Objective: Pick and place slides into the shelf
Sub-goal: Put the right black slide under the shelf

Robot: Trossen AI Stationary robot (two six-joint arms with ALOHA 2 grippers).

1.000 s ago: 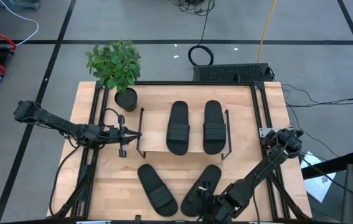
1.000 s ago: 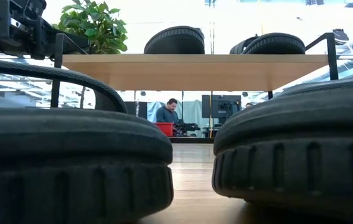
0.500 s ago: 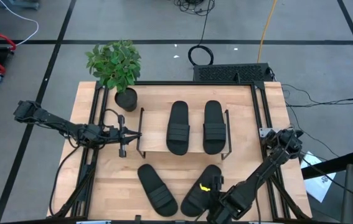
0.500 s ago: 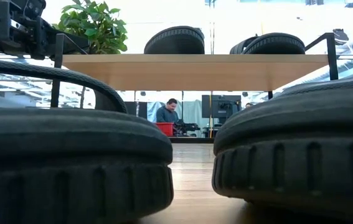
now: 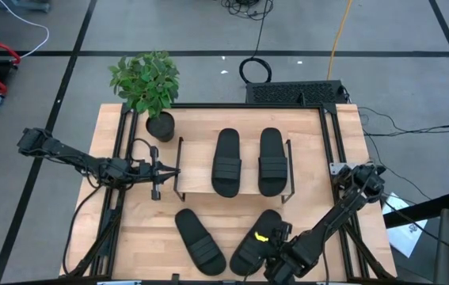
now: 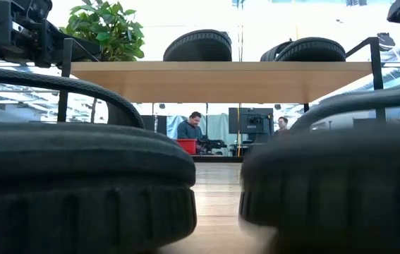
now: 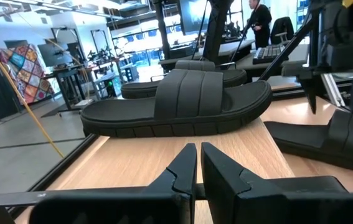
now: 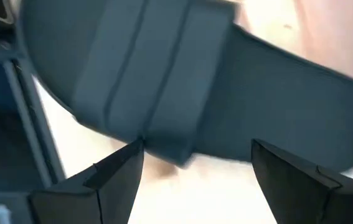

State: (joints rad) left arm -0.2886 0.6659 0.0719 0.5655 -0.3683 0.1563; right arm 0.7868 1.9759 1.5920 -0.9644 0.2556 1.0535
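The shelf stands mid-table with two black slides lying sole-down on its wooden top board. Two more slides rest sole-down on the table in front of it, the left one and the right one; in the low view they fill the foreground. My right gripper is open at the right table slide's strap. My left gripper is shut and waits by the shelf's left end, level with the top board. My right gripper comes slanting down from the table's near right at the right table slide. One fingertip meets the edge of the ribbed strap; the other fingertip stands over the sole beside it. Whether it grips the strap, I cannot tell.
A potted plant stands at the table's far left corner. Black frame rails run along both table sides. Bare wood shows between the two table slides and left of the shelf. A person sits in the room beyond.
My right gripper has edged toward the table's right and far side, along the right table slide. That slide has shifted in the low view, where it now shows blurred with its strap standing differently.
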